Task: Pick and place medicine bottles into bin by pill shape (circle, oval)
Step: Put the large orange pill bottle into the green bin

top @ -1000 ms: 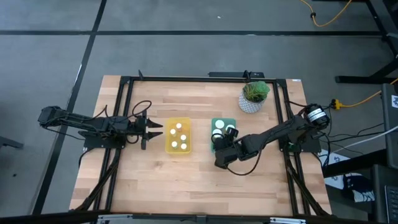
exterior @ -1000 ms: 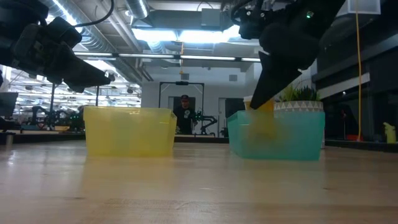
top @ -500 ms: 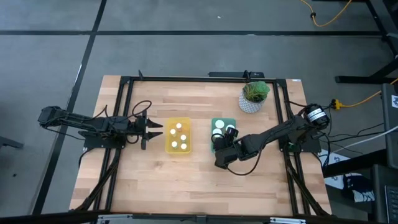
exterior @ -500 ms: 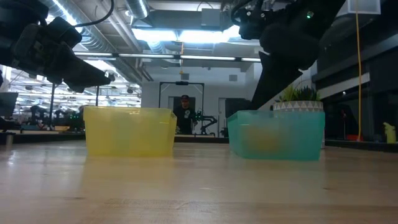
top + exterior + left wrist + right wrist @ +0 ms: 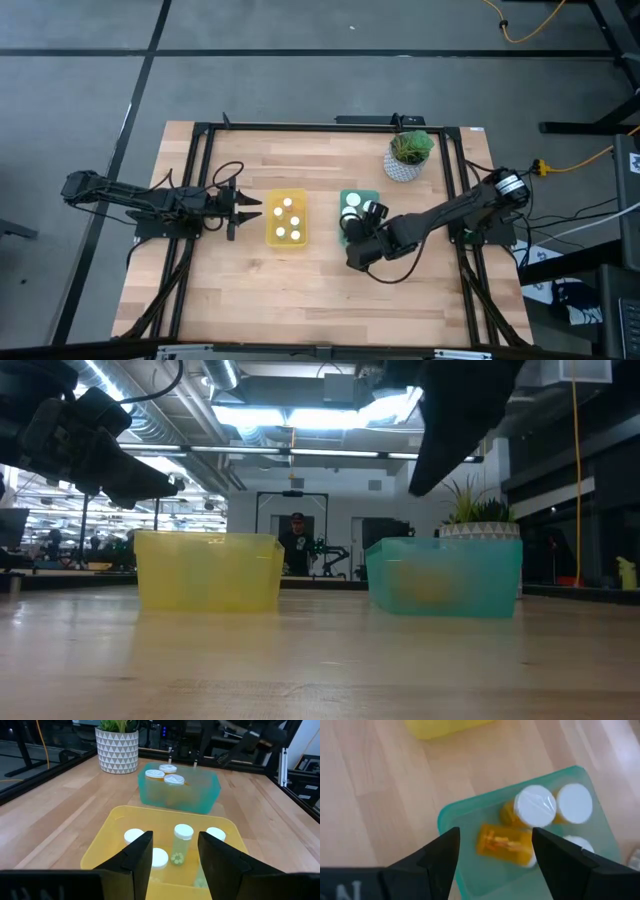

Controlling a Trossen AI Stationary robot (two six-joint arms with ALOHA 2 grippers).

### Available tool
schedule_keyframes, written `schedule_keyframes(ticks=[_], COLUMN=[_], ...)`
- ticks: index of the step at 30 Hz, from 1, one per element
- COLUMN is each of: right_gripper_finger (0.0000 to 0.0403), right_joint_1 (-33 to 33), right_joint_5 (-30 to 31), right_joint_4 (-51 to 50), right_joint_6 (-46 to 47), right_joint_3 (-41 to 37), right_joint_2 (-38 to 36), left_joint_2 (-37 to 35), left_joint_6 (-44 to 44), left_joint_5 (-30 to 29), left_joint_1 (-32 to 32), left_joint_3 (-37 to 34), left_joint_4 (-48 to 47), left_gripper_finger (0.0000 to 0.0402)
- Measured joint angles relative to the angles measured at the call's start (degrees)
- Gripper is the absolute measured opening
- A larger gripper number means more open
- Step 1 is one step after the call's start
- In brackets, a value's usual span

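The green bin (image 5: 360, 214) holds several orange-bodied, white-capped medicine bottles (image 5: 535, 806). One orange bottle (image 5: 504, 843) lies on its side at the bin's near end. The yellow bin (image 5: 286, 218) holds several white-capped bottles (image 5: 183, 843). My right gripper (image 5: 495, 870) is open and empty, above the green bin's near end (image 5: 349, 240) and clear of it in the low view (image 5: 418, 485). My left gripper (image 5: 175, 862) (image 5: 246, 208) is open and empty, level, just left of the yellow bin.
A white patterned pot with a green plant (image 5: 408, 155) stands at the far right, behind the green bin. A black frame (image 5: 300, 127) runs round the table's edges. A person (image 5: 294, 542) stands far off in the room behind.
My right gripper has let go of an orange bottle at the green bin's rim and has risen straight up. The bottle has dropped and now lies inside the bin.
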Motion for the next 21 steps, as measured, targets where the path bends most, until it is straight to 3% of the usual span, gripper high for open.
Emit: schedule_keyframes(ticks=[10,21], right_gripper_finger=[0.025,0.025], right_joint_1=[2.9,2.9], right_joint_5=[7.0,7.0], right_joint_4=[-5.2,-3.8], right_joint_6=[13.4,20.6], right_joint_3=[2.6,2.6], right_joint_2=[0.0,0.0], left_joint_2=[0.0,0.0], left_joint_6=[0.0,0.0], left_joint_5=[0.0,0.0], left_joint_1=[0.0,0.0], left_joint_3=[0.0,0.0], left_joint_4=[0.0,0.0], left_gripper_finger=[0.015,0.015])
